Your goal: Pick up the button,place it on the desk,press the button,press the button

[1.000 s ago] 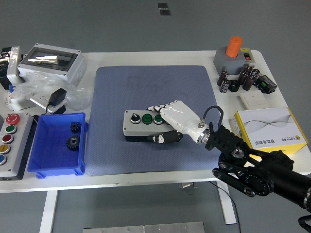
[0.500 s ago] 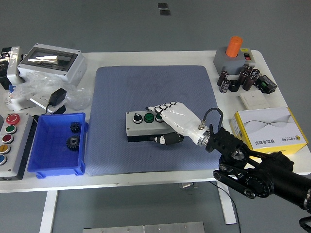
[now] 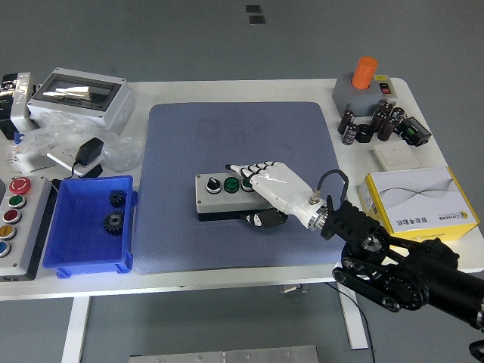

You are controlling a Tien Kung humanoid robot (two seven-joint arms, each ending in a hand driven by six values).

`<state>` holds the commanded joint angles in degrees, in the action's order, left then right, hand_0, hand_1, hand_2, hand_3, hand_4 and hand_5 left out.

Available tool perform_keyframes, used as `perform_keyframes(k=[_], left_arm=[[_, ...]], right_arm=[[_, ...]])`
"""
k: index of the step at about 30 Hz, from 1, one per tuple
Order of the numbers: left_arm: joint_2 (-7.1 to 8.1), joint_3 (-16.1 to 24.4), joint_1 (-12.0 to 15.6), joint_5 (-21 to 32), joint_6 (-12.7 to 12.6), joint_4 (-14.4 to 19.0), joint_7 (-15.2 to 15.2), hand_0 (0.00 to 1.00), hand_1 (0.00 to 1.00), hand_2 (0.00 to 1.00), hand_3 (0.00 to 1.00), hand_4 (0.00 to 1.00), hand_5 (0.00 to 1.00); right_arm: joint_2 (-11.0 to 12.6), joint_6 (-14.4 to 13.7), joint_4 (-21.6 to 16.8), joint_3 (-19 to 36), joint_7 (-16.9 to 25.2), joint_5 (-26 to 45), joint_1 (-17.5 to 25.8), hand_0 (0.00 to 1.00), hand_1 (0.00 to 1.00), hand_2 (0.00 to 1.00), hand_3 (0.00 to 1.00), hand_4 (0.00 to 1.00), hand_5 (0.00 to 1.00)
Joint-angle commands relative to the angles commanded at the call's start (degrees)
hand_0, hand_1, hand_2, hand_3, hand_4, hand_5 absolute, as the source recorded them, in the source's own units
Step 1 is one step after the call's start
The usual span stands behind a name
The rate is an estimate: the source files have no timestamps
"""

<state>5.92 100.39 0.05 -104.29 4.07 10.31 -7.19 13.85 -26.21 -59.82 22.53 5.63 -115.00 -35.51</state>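
The button box (image 3: pixel 221 195) is a grey box with a black knob and two green buttons on top. It lies on the blue mat (image 3: pixel 240 181) near the middle. My right hand (image 3: pixel 261 190) is white and comes in from the lower right. It is shut on the box's right end, fingers over the top and thumb against the front side. The box's right part is hidden under the hand. My left hand is out of view.
A blue bin (image 3: pixel 91 223) with two gears stands at the left. A panel of coloured buttons (image 3: pixel 13 219) lies at the far left. A grey enclosure (image 3: pixel 82 97), a yellow-white box (image 3: pixel 420 199) and a grey base with an orange knob (image 3: pixel 364 83) lie around.
The hand and the button box have shifted slightly to the right on the mat. The grasp is unchanged.
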Motion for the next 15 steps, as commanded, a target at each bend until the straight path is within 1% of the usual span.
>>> perform_keyframes(k=[6,8,11,12,13,15], left_arm=[[-0.13,-0.06,-0.04,-0.08,0.21,0.0,0.23,0.7,0.704,0.606,0.647,0.712,0.26],[-0.16,-0.09,-0.02,-0.01,0.19,0.0,0.31,0.7,0.704,0.606,0.647,0.712,0.26],[-0.2,-0.11,0.08,0.12,0.14,0.0,0.37,0.7,0.704,0.606,0.647,0.712,0.26],[-0.22,-0.12,0.15,0.2,0.1,0.0,0.35,0.699,0.704,0.607,0.646,0.708,0.252],[-0.23,-0.12,0.21,0.24,0.08,0.0,0.33,0.699,0.704,0.607,0.646,0.708,0.252],[-0.24,-0.07,0.31,0.24,0.06,0.0,0.29,0.699,0.704,0.607,0.646,0.708,0.252]], right_arm=[[1.71,2.31,-6.65,4.95,2.31,4.44,0.3,0.639,0.755,0.848,0.998,0.805,0.224],[2.64,2.26,-9.13,7.19,2.52,4.82,0.84,0.639,0.755,0.848,0.998,0.805,0.224],[4.75,-0.11,-13.21,10.68,1.0,2.54,1.99,0.639,0.755,0.848,0.998,0.805,0.224],[5.79,-0.78,-14.91,12.11,-0.03,1.08,2.42,0.655,0.812,0.939,0.998,0.889,0.327],[6.63,-0.81,-16.42,13.31,-0.86,-0.21,2.7,0.655,0.812,0.939,0.998,0.889,0.327],[8.25,0.62,-18.8,14.77,-2.69,-2.38,2.99,0.655,0.812,0.939,0.998,0.889,0.327]])
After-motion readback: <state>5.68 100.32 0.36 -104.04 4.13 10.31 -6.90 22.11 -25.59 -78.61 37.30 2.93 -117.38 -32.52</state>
